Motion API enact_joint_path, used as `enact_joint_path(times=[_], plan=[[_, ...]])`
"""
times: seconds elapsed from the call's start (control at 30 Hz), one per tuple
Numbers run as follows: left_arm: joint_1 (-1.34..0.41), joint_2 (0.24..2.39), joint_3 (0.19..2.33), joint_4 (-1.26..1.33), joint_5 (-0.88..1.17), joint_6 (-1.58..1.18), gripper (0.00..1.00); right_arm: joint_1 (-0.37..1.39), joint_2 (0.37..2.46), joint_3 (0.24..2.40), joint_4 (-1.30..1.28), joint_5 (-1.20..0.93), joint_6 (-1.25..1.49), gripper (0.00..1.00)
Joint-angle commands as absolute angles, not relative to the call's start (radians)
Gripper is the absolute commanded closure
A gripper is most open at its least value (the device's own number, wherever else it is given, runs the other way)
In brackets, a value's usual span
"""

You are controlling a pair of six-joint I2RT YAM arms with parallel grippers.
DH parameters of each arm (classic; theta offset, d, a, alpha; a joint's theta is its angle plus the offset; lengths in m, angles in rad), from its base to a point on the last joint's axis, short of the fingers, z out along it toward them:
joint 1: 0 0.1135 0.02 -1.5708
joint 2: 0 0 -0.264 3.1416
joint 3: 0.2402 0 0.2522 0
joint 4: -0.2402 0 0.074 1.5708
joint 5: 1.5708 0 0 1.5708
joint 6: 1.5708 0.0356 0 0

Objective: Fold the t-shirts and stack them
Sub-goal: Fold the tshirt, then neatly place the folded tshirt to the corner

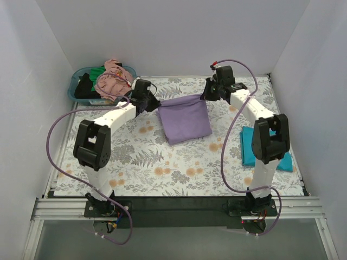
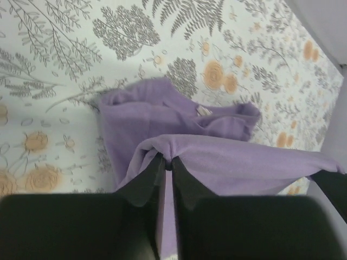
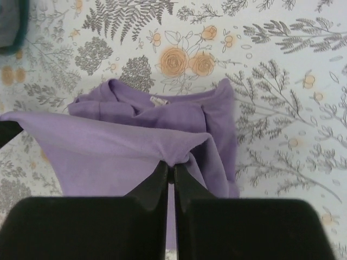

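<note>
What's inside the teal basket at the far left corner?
A salmon-pink shirt heaped on top, with a green shirt and a black shirt beside it. Anything beneath them in the basket is covered.

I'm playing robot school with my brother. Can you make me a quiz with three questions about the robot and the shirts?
1. True or false: the left gripper and the right gripper are both shut on the purple shirt.
2. Where is the teal shirt? A) in the left gripper B) flat on the table, on the right side C) on top of the purple shirt
3. Fill the gap: the pink shirt sits in the ____ at the far left corner.

Key: 1 true. 2 B. 3 basket.
</note>
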State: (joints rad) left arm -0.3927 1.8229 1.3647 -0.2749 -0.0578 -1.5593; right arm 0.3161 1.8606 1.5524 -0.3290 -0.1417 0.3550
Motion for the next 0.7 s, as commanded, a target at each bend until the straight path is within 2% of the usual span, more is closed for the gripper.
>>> enact_joint_path(times=[0.0, 0.03, 0.07, 0.1, 0.13, 0.3, 0.5, 0.67], plan=[[-0.354, 1.908, 1.466, -0.273, -0.063, -1.532, 0.81, 0.288, 1.980, 1.687, -0.268, -0.149, 0.328, 0.85], [-0.339, 1.936, 1.492, -0.278, -0.057, -1.535, 0.60, 0.285, 2.049, 1.753, -0.271, -0.170, 0.319, 0.64], [-0.331, 1.983, 1.515, -0.288, -0.034, -1.537, 0.33, 0.278, 2.080, 1.781, -0.272, -0.199, 0.313, 0.43], [-0.325, 2.000, 1.564, -0.299, -0.026, -1.534, 0.07, 0.275, 2.103, 1.805, -0.273, -0.237, 0.313, 0.12], [-0.316, 2.014, 1.589, -0.316, -0.015, -1.534, 0.03, 0.272, 2.132, 1.827, -0.281, -0.247, 0.311, 0.02], [-0.316, 1.945, 1.574, -0.321, -0.002, -1.511, 0.03, 0.268, 2.073, 1.769, -0.285, -0.275, 0.236, 0.02], [-0.318, 1.792, 1.332, -0.302, 0.084, -1.497, 0.03, 0.271, 1.959, 1.515, -0.282, -0.218, 0.164, 0.02], [-0.327, 1.593, 1.085, -0.276, 0.094, -1.525, 0.03, 0.290, 1.954, 1.440, -0.275, -0.239, 0.126, 0.02]])
